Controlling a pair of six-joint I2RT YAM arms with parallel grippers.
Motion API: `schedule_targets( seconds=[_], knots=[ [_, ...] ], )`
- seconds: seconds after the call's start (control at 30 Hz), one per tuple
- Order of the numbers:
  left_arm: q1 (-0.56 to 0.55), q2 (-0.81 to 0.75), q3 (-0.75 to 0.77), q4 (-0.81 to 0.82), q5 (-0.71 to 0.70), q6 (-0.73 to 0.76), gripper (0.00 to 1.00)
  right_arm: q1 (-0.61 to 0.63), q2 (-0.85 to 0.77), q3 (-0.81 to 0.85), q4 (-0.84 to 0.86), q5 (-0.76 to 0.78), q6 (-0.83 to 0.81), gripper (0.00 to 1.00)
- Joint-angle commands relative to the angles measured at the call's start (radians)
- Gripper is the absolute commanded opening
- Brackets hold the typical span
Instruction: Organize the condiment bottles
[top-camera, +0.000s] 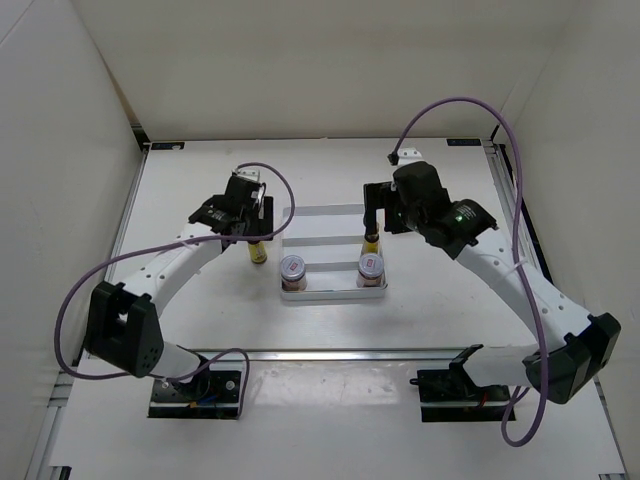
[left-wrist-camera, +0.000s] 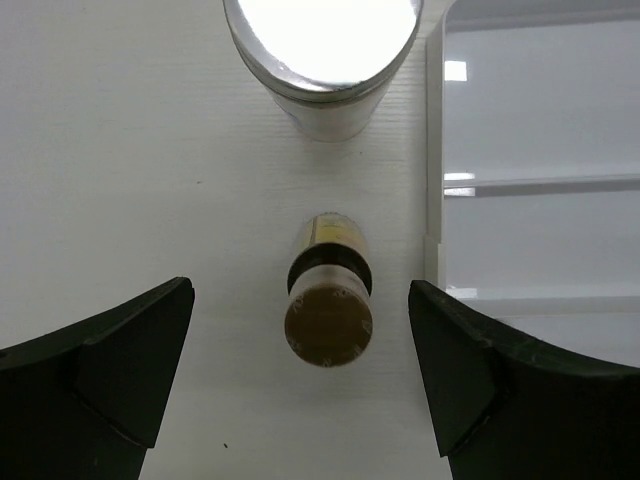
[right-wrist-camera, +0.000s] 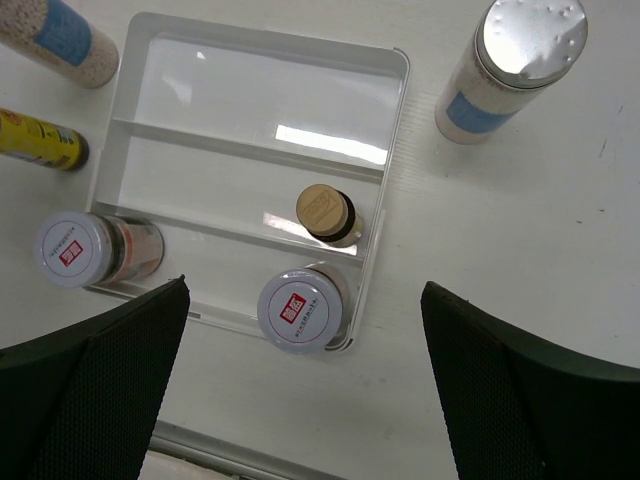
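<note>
Condiment bottles stand about half sorted, by my reckoning: three of the six are in the white ribbed tray and three are still outside it. In the right wrist view, a squat jar sits in the near compartment at the tray's 5 o'clock corner and its twin jar at the 7 o'clock corner. A slim yellow bottle stands upright in the middle compartment, near the 3 o'clock wall. The far compartment holds nothing. Left to do: the second yellow bottle, which stands on the table just beside the tray's 9 o'clock side, and two white shakers. One shaker is off the 1 o'clock corner and the other shaker is off the 10 o'clock corner. The left gripper hangs over the second yellow bottle with its jaws spread wide, one finger at the bottle's 9 o'clock and one at its 3 o'clock, neither touching; the silver-lidded shaker is at the bottle's 12 o'clock. The right gripper is also wide open and empty, above the tray's near end, with the yellow bottle there just past its fingertips towards 12 o'clock
</note>
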Motion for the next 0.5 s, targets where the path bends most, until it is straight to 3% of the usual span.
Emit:
schedule_targets(
  seconds=[0.0,0.17,0.47],
  knots=[
    [0.032,0.017,0.042,0.022,0.072,-0.016,1.0,0.003,-0.05,-0.014,0.013,-0.027,0.015,1.0],
    [0.055,0.055,0.065,0.033,0.11,-0.016,0.9,0.003,-0.06,-0.015,0.013,-0.027,0.015,1.0],
    [0.075,0.098,0.085,0.042,0.185,-0.016,0.43,0.003,-0.06,-0.015,-0.007,-0.027,0.015,1.0]
  ],
)
